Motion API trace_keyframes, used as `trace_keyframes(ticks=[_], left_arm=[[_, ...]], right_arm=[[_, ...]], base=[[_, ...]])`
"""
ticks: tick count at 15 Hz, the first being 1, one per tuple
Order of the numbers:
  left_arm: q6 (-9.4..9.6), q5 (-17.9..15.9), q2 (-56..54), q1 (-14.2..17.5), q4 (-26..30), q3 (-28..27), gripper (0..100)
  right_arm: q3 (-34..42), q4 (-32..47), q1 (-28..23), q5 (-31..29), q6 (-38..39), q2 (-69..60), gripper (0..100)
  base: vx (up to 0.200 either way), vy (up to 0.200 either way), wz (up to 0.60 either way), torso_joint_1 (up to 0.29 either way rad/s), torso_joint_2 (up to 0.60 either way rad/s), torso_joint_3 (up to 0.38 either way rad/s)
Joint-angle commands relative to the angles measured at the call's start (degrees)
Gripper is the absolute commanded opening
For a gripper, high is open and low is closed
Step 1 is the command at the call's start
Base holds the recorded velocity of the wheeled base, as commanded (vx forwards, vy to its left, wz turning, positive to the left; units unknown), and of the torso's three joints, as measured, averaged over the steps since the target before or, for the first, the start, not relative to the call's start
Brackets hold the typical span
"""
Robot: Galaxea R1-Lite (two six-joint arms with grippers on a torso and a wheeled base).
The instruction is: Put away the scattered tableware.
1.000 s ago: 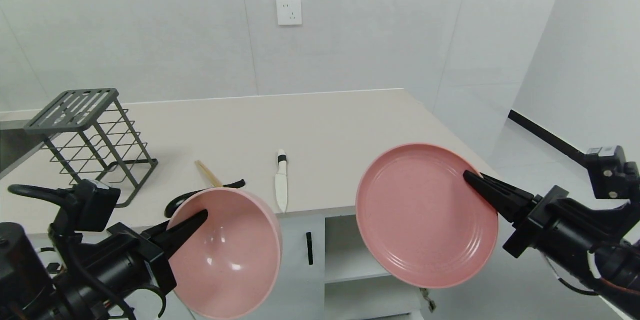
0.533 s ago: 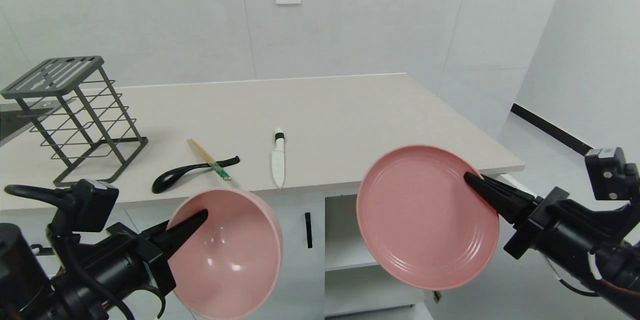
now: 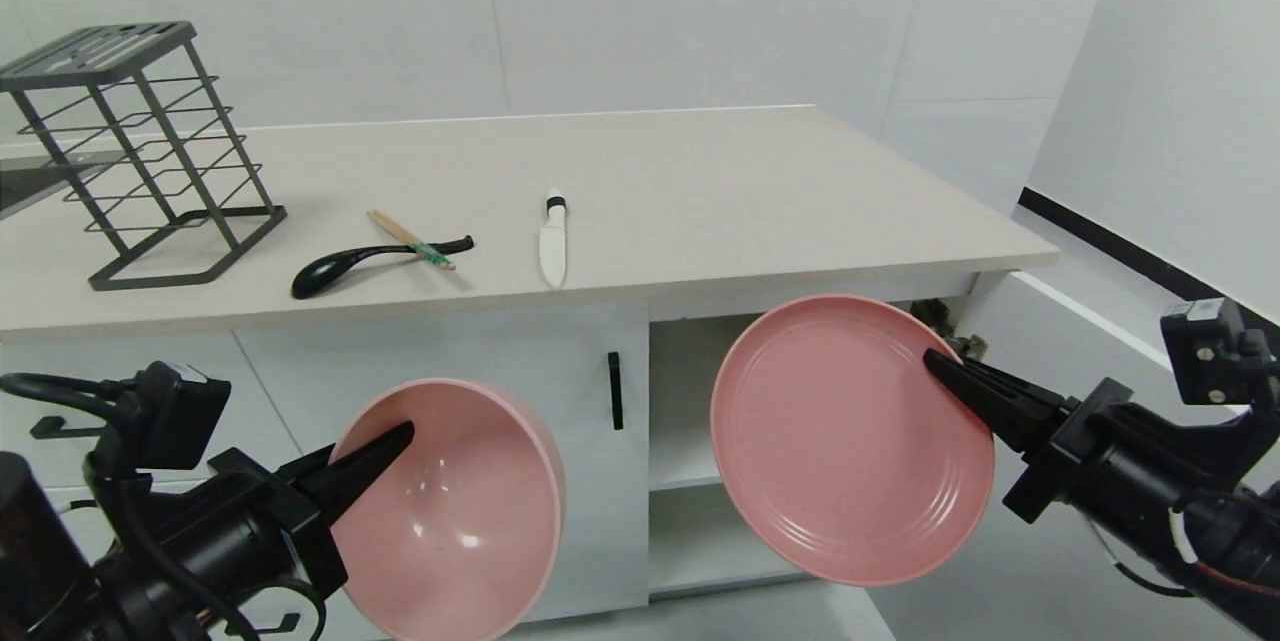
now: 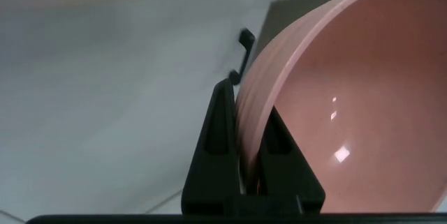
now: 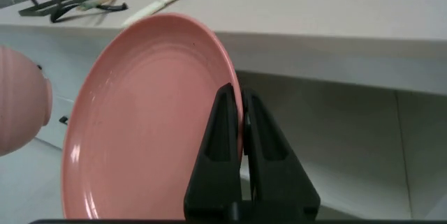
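Where the smooth beige countertop ends at its front edge, a white cabinet with a slim black handle is seen below it. An open shelved compartment beside that door is partly hidden by the held plate. A black wire rack with a slotted flat top is stood at the counter's left end, one corner cut off by the frame. A round pink plate with concentric ridges is held nearly on edge before the compartment, its rim pinched between the narrow jaws of the right gripper. A deep, glossy pink bowl is clamped at its rim by the left gripper in front of the closed door, and its lower edge is cut off. On the counter are laid a white knife, a black spoon and wooden chopsticks, which are crossed over the spoon's handle.
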Motion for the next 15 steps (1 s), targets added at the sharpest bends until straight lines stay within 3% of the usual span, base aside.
trace_keyframes(ticks=[1, 10, 15], left_arm=[[-0.01, 0.0, -0.42, -0.02, -0.08, 0.0, 0], [-0.01, -0.08, -0.07, 0.07, 0.8, 0.0, 0], [0.08, -0.17, 1.34, 0.16, 2.03, 0.0, 0]], right_arm=[[0.21, -0.01, 0.08, 0.01, 0.0, 0.46, 0], [0.47, -0.01, -0.01, 0.01, -1.58, 1.43, 0], [0.21, -0.01, -1.68, 0.01, -1.5, 2.04, 0]], base=[[0.0, 0.0, 0.0, -0.266, 0.46, 0.222], [0.0, 0.0, 0.0, -0.209, 0.3, 0.117], [0.0, 0.0, 0.0, -0.059, 0.23, 0.069]])
